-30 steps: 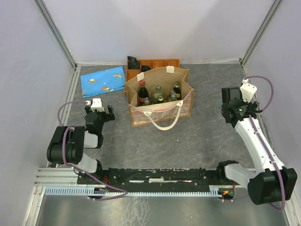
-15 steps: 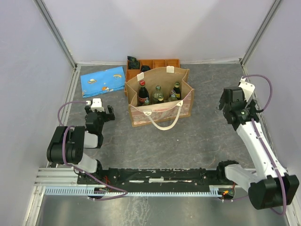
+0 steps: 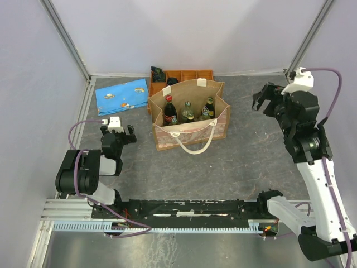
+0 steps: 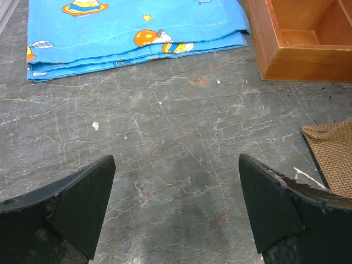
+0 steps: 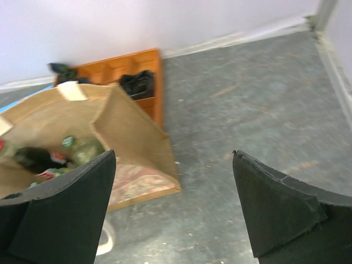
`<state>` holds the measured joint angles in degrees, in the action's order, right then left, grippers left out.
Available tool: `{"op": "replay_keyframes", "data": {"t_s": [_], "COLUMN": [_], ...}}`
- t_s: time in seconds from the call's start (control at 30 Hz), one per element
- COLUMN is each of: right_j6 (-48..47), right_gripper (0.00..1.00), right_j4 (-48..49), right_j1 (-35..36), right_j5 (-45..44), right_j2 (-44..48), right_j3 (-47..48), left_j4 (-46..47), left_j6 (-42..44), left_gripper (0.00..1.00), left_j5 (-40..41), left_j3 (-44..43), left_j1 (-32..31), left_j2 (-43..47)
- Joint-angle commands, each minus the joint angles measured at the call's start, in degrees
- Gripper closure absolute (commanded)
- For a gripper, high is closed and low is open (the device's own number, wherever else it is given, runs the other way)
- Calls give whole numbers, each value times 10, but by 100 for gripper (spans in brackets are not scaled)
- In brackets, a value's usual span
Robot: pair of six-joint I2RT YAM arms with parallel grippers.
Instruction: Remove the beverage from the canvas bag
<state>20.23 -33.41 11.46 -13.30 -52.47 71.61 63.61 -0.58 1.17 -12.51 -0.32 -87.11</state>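
Note:
The tan canvas bag [image 3: 189, 114] stands open at the middle back of the table, cream handles at front and back. Several bottles stand inside: a dark one with a red cap [image 3: 169, 109], green ones in the middle [image 3: 187, 111] and a dark one on the right [image 3: 209, 106]. The right wrist view shows the bag [image 5: 82, 137] at lower left with bottle tops inside. My right gripper [image 3: 263, 98] is open, raised to the right of the bag, empty. My left gripper [image 3: 116, 135] is open and empty, low over the table left of the bag; a bag corner [image 4: 333, 159] shows in its view.
An orange compartmented tray [image 3: 184, 75] holding dark items stands right behind the bag; it also shows in the right wrist view [image 5: 129, 74] and the left wrist view [image 4: 300, 38]. A flat blue patterned pouch [image 3: 121, 96] lies at back left. White walls enclose the table.
My right arm has risen and swung toward the back and left, its gripper now pointing toward the bag. The left arm, bag and bottles have not moved.

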Motion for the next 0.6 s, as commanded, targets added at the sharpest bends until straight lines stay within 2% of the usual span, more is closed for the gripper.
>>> {"op": "replay_keyframes", "data": {"t_s": [0.0,0.13,0.23,0.57], "right_j6": [9,3,-12,-29], "right_gripper": [2,1,1,1], "right_j4": [40,43,37,57], "right_j1": [13,42,68,137], "right_j5": [154,205,209,117], "right_j2": [-53,-108,-141,-190], "right_j3": [28,43,50,26], "left_j4": [38,37,38,38], "left_j6": [-2,-2,-2,-2], "left_gripper": [1,1,1,1], "left_j5": [2,1,1,1], "left_j3": [-10,-11,-10,-11], "left_j1": [3,3,3,3], "left_j2": [0,0,0,0]}}
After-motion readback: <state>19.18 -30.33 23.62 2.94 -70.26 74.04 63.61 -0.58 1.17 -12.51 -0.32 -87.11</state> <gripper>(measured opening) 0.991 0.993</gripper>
